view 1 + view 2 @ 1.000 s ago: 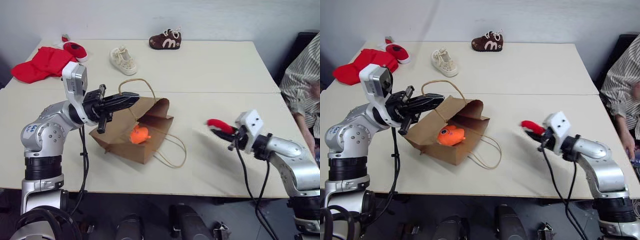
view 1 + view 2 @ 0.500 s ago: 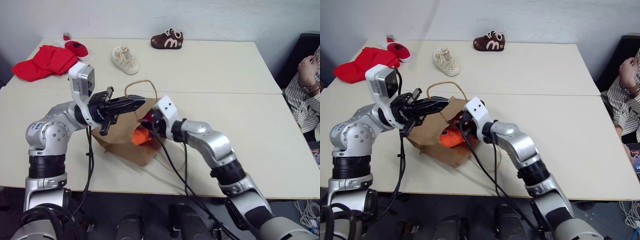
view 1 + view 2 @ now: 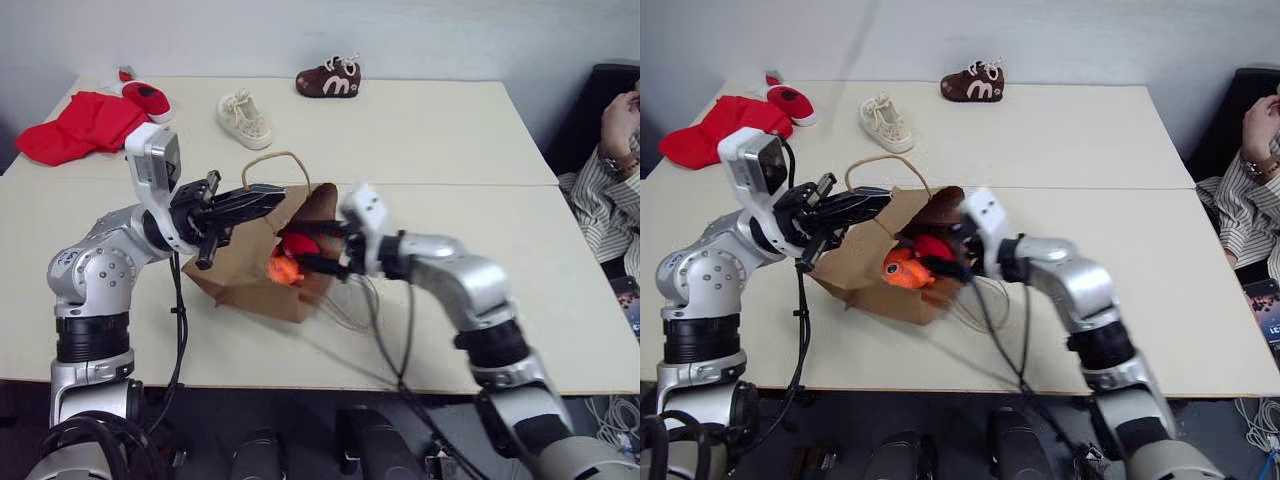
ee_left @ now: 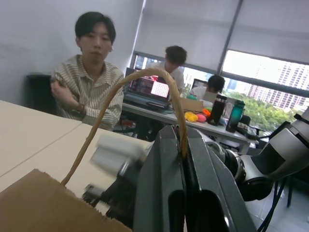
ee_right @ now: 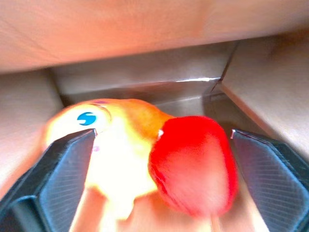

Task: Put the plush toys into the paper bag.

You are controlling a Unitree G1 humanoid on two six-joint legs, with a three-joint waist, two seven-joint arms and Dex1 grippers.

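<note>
The brown paper bag [image 3: 232,272] lies on its side on the table, mouth toward the right. My left gripper [image 3: 262,199] is shut on its cord handle [image 4: 120,92] and holds the upper edge up. In the mouth lie the orange plush toy [image 5: 113,145] with its blue eye and the red plush toy [image 5: 193,164], side by side. My right gripper [image 3: 312,250] is at the bag's mouth and open. Its fingers [image 5: 63,164] stand wide on either side of the red toy, which rests loose against the orange one.
At the table's far side are a brown shoe [image 3: 329,78], a cream shoe [image 3: 244,120], a red shoe [image 3: 150,100] and a red cloth [image 3: 75,125]. A person [image 3: 612,150] sits at the right edge. The bag's lower cord handle [image 3: 350,300] trails under my right forearm.
My right arm has swung from the table's right side to the bag's mouth with the red toy, then opened; the toy now lies inside beside the orange one. The left gripper kept still.
</note>
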